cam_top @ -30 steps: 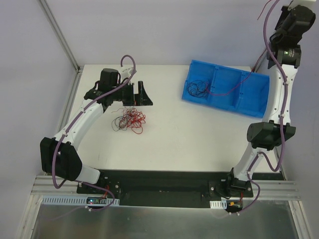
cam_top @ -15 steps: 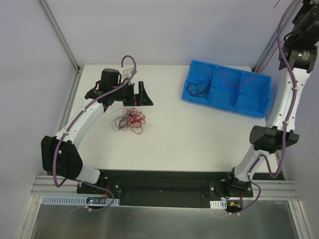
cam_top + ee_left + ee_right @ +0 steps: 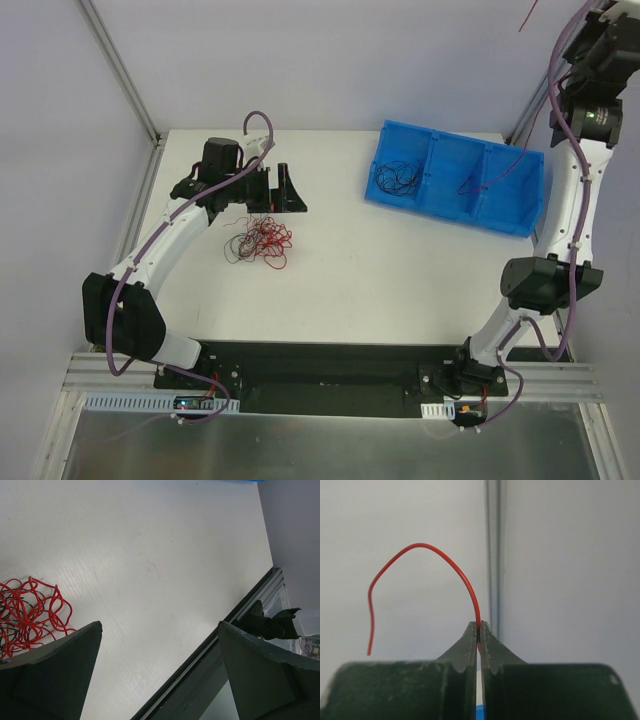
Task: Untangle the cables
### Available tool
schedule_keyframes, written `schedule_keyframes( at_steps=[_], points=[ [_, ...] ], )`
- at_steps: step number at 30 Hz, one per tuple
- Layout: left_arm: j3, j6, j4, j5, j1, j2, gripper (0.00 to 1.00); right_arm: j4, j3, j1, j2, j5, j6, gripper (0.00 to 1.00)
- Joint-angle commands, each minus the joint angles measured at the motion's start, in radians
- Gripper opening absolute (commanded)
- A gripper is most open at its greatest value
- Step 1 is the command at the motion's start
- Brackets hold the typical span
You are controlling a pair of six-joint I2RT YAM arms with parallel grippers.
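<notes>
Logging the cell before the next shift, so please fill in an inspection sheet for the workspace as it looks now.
Surface: white table, no damage seen.
Job's things: red-and-black tangle on table; black cables in left compartment of blue bin; one red cable held aloft.
Clutter: nothing seen.
Grippers: left gripper open, near the tangle, holding nothing; right gripper, fingers shut on the red cable.
Cables: purple hoses run along both arms.
Surroundings: pale walls, metal frame post.
</notes>
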Motion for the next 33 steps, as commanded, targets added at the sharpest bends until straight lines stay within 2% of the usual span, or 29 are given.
schedule_keyframes(
  at_steps=[1, 5, 10, 16, 19, 25, 33],
  points=[
    [-0.002, 0.01, 0.024, 0.009, -0.011, -0.021, 0.99, 0.077, -0.03, 0.08, 0.009, -0.065, 0.032, 0.0],
    [-0.002, 0.011, 0.026, 0.008, -0.011, -0.024, 0.99, 0.082, -0.028, 0.148, 0.061, -0.053, 0.038, 0.0],
    [-0.004, 0.014, 0.026, 0.003, -0.011, -0.032, 0.99, 0.184, -0.195, 0.143, 0.071, -0.09, 0.116, 0.0],
    [-0.002, 0.01, 0.026, 0.012, -0.011, -0.029, 0.99, 0.307, -0.571, 0.12, -0.043, -0.105, 0.101, 0.0],
    [-0.001, 0.005, 0.027, 0.026, -0.011, -0.024, 0.99, 0.373, -0.725, 0.082, -0.083, -0.263, 0.111, 0.0],
    [-0.002, 0.007, 0.027, 0.023, -0.011, -0.027, 0.99, 0.239, -0.78, 0.068, -0.057, -0.283, 0.116, 0.0],
    [-0.001, 0.004, 0.027, 0.026, -0.016, -0.02, 0.99, 0.137, -0.946, 0.086, -0.162, -0.093, 0.087, 0.0]
  ],
)
